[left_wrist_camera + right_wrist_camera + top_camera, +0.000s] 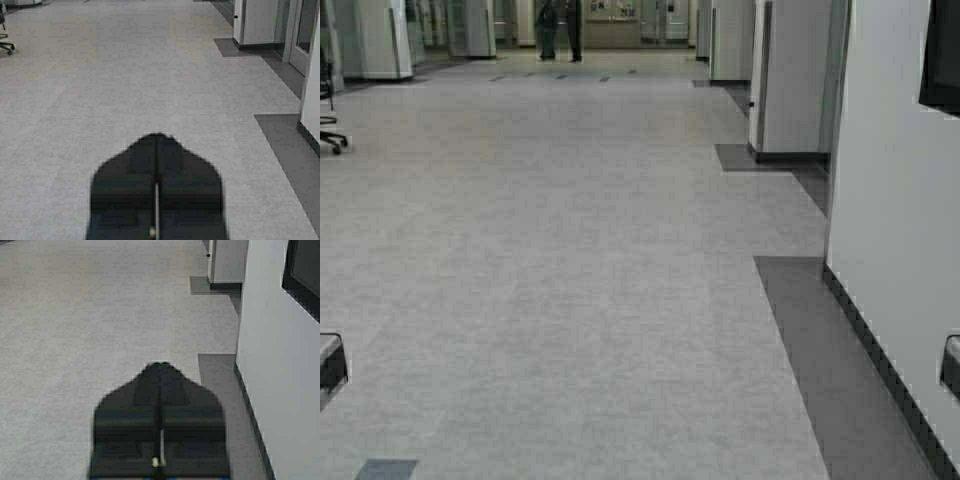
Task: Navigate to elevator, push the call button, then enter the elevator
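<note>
I am in a wide corridor with a pale grey floor (570, 260). The elevator and its call button are out of view in all three views. My left gripper (157, 135) hangs over bare floor, its black fingers pressed together with nothing between them. My right gripper (160, 363) is shut the same way, empty, near the white wall (270, 355). In the high view only a corner of each arm shows, the left arm (330, 365) at the left edge and the right arm (951, 365) at the right edge.
The white wall (900, 200) runs close along my right, with a dark floor strip (820, 350) at its foot and a dark screen (940, 55) on it. A white pillar (790, 80) stands farther ahead on the right. An office chair (330, 130) is far left. Two people (560, 28) stand at the far end.
</note>
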